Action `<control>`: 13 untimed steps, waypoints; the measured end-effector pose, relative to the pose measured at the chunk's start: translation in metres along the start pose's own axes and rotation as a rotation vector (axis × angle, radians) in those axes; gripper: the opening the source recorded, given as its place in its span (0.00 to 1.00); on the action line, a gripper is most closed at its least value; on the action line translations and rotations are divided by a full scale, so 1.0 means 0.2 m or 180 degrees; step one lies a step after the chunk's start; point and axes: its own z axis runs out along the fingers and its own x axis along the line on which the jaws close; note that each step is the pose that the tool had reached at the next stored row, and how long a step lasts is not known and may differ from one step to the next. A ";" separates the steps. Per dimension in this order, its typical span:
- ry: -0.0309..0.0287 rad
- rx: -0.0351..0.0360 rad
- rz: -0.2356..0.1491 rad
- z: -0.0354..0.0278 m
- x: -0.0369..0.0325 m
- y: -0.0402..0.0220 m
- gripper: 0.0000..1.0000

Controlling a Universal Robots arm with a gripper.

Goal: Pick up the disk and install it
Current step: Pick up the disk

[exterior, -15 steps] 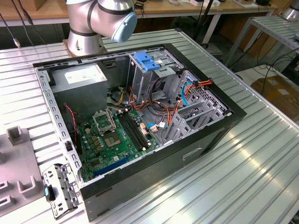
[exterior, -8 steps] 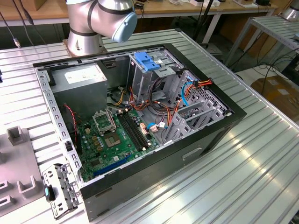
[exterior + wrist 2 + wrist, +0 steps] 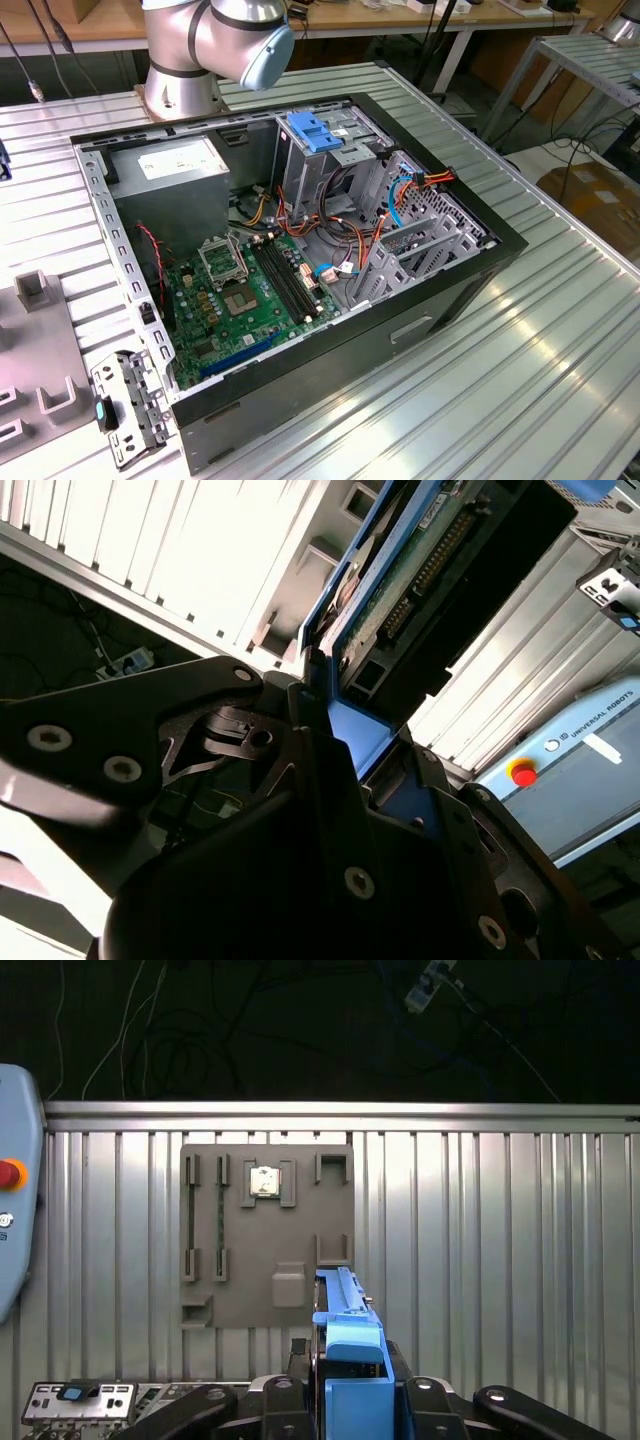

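Seen edge-on, label hidden, the disk [image 3: 345, 1310] sits clenched in the tool [image 3: 355, 1390], aloft over the desk [image 3: 500, 1260] by a grey tray [image 3: 265, 1260]; the arm [image 3: 215, 45] is cut off above its base.

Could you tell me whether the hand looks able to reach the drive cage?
Probably yes: the case lies open and the drive cage stands uncovered; the hand holds the disk.

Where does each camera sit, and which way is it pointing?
Exterior view: set apart, looking down into the open computer case; the arm's joint shows.
First wrist view: arm-mounted, facing the grey tray; the gripper shows.
Second wrist view: arm-mounted, looking along the gripper.
Both wrist views share the gripper shut on the disk.
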 end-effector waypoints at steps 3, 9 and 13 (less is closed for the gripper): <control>0.0000 0.0000 0.0000 0.000 0.001 0.000 0.37; 0.0000 0.0000 0.0000 0.000 0.008 0.000 0.37; 0.0000 0.0000 0.0000 0.000 0.009 -0.002 0.37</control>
